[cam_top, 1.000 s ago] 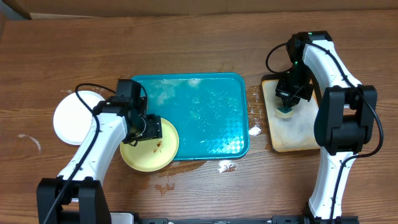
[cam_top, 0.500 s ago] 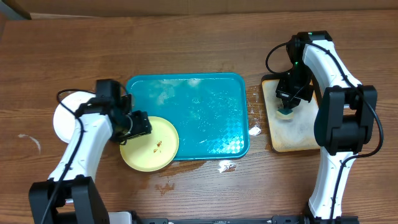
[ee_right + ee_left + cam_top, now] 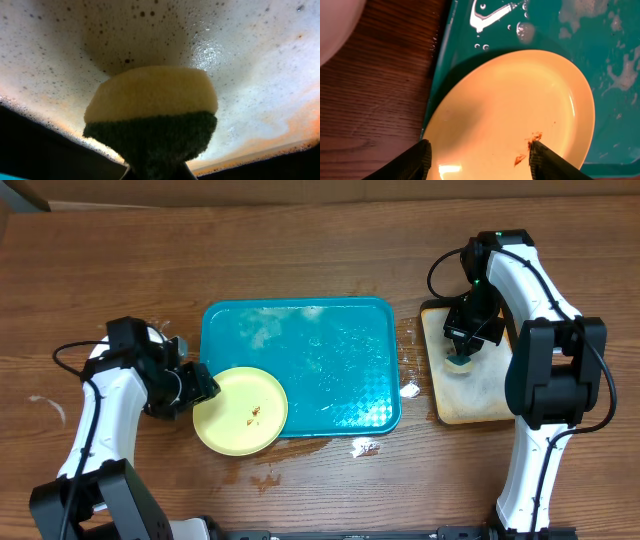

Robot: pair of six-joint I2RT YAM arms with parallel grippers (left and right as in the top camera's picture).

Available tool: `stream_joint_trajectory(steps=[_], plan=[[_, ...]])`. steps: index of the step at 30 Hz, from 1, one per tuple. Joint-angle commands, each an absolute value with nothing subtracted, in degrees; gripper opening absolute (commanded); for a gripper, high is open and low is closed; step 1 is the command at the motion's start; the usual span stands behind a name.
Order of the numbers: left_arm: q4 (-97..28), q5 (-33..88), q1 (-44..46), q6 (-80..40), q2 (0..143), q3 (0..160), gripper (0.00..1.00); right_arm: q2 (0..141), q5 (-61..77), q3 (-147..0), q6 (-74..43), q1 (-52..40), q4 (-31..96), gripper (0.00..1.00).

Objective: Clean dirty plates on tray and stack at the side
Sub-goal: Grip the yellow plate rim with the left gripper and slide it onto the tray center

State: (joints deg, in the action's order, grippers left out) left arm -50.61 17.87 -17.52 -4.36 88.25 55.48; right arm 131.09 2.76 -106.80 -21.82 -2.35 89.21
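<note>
The pale yellow plate (image 3: 240,411) with small brown smears lies on the front-left corner of the teal tray (image 3: 320,360) and overhangs its rim. My left gripper (image 3: 196,385) is open and empty at the plate's left edge. In the left wrist view its fingers straddle the near part of the plate (image 3: 515,110), above the tray (image 3: 605,35). A white plate (image 3: 153,335) lies on the table left of the tray, mostly hidden by my left arm. My right gripper (image 3: 462,345) is shut on a yellow-green sponge (image 3: 150,110) held over the beige tray (image 3: 470,395).
The teal tray's surface is wet with suds. Foam blobs (image 3: 408,390) lie on the table between the two trays and at the teal tray's front (image 3: 362,447). The beige tray's sudsy floor (image 3: 250,60) fills the right wrist view.
My left arm has swung left, its gripper moving from over the yellow plate to the plate's left edge. The plate has stayed put. The right arm and sponge have not moved.
</note>
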Motion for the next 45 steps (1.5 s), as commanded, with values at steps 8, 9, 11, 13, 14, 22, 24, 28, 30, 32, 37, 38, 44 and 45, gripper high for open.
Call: stream_joint_trajectory(steps=[8,9,11,13,14,22,24,28,30,32,37,38,44,45], plan=[[-42.5,15.0,-20.2,-1.1,88.4,49.2,0.66,129.7,2.9,-106.8,-22.3,-2.5,89.6,0.04],[-41.5,15.0,-20.2,-0.9,88.4,48.0,0.66,129.7,2.9,-106.8,-22.3,-2.5,89.6,0.04],[-40.4,15.2,-20.2,-0.8,88.4,46.5,0.65,129.7,2.9,-106.8,-22.2,-2.5,89.6,0.04],[-40.2,16.4,-20.2,-0.1,88.4,46.1,0.64,129.7,2.9,-106.8,-22.2,-2.5,89.4,0.04],[-40.2,17.0,-20.2,0.2,88.4,46.1,0.63,129.7,2.9,-106.8,-22.2,-2.5,89.4,0.04],[-39.8,18.6,-20.2,0.2,88.4,46.1,0.18,129.7,2.9,-106.8,-22.2,-2.5,89.4,0.04],[-39.5,19.2,-20.2,0.2,88.4,46.1,0.18,129.7,2.9,-106.8,-22.3,-2.5,89.4,0.04],[-39.2,19.7,-20.1,0.2,88.4,46.1,0.05,129.7,2.9,-106.8,-22.3,-2.5,89.4,0.04],[-39.0,19.6,-19.7,0.2,88.4,46.1,0.04,129.7,2.9,-106.8,-22.3,-2.5,89.4,0.04],[-38.8,19.7,-19.1,0.0,88.4,46.1,0.04,129.7,2.9,-106.8,-22.3,-2.5,89.4,0.04],[-38.4,19.6,-16.8,-0.6,88.4,46.1,0.04,129.7,2.9,-106.8,-22.3,-2.5,89.4,0.04],[-38.0,19.5,-16.1,-1.3,88.4,46.1,0.04,129.7,2.9,-106.8,-22.2,-2.5,89.4,0.04],[-35.3,18.7,-11.1,-5.3,88.4,46.7,0.04,129.7,3.0,-106.8,-22.3,-2.5,89.1,0.04],[-34.7,18.7,-10.1,-5.8,88.4,46.8,0.04,129.7,3.0,-106.8,-22.3,-2.5,89.1,0.04]])
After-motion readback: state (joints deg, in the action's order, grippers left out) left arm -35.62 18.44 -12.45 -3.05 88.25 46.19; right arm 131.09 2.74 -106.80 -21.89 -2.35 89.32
